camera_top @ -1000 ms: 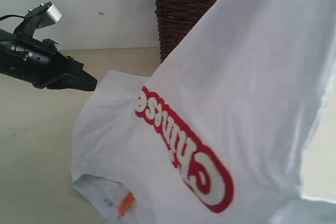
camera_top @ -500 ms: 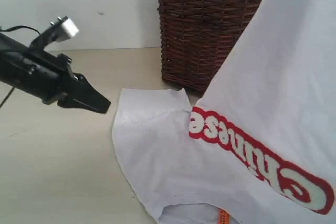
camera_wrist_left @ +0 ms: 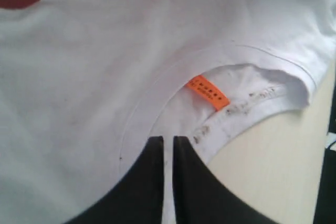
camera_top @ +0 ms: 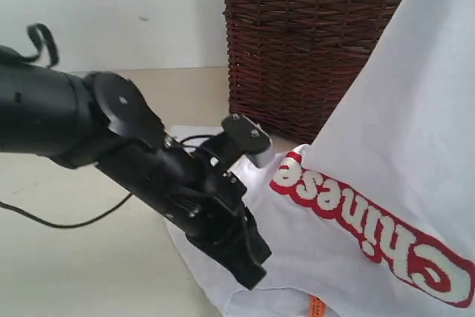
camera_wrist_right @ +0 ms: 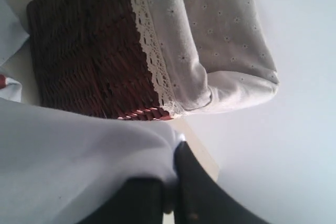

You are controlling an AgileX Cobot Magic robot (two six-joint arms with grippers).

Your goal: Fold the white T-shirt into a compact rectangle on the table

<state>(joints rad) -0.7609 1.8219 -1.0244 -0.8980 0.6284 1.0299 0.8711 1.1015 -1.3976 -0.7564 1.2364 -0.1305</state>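
The white T-shirt point(camera_top: 401, 131) hangs up toward the upper right, its red "Chinese" band point(camera_top: 371, 231) slanting down. Its lower part lies on the table point(camera_top: 59, 257), where the orange neck tag point(camera_top: 315, 306) shows. My right gripper point(camera_wrist_right: 176, 150) is out of the exterior view. In the right wrist view it is shut on a bunched edge of the T-shirt point(camera_wrist_right: 79, 150). My left gripper point(camera_top: 252, 276) reaches across the flat part of the shirt. In the left wrist view this gripper point(camera_wrist_left: 168, 139) hovers at the collar beside the tag point(camera_wrist_left: 207, 92), fingers together with only a thin slit, holding nothing.
A dark brown wicker basket point(camera_top: 312, 42) with a lace-trimmed grey liner point(camera_wrist_right: 210, 51) stands at the back, just behind the shirt. The left arm's cable point(camera_top: 67, 220) trails over the table on the left. A pale wall rises behind.
The left arm has swung from the left side over the shirt toward the collar. The shirt has been pulled to the right, uncovering more of the basket.
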